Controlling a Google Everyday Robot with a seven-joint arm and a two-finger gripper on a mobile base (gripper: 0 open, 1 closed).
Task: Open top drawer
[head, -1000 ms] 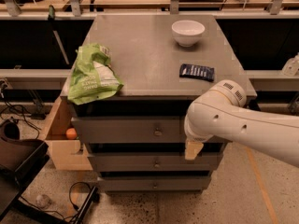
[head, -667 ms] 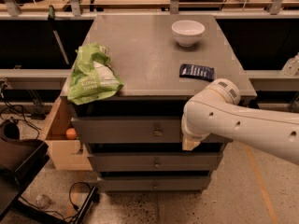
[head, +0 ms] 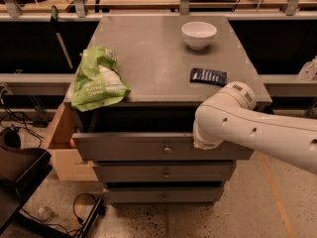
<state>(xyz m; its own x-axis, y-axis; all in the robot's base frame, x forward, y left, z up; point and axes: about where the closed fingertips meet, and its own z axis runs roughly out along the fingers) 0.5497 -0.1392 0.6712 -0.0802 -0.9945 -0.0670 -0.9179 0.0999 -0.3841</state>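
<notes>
The top drawer [head: 124, 147] is the widest grey front, just under the cabinet's top, with a small round metal knob [head: 167, 149]. It stands pulled out toward me, with a dark gap between its front and the cabinet top. My white arm [head: 257, 130] reaches in from the right. My gripper [head: 204, 143] sits at the upper edge of the drawer front, right of the knob, mostly hidden under the wrist.
On the cabinet top [head: 153, 58] lie a green chip bag [head: 99, 81], a white bowl [head: 198, 34] and a dark blue packet [head: 208, 76]. Two narrower grey drawers [head: 163, 173] sit below. A pale wooden box [head: 59, 150] stands at the left. Cables lie on the floor [head: 81, 207].
The top drawer has slid out toward me, opening a dark gap under the cabinet top. My gripper has stayed at about the same height.
</notes>
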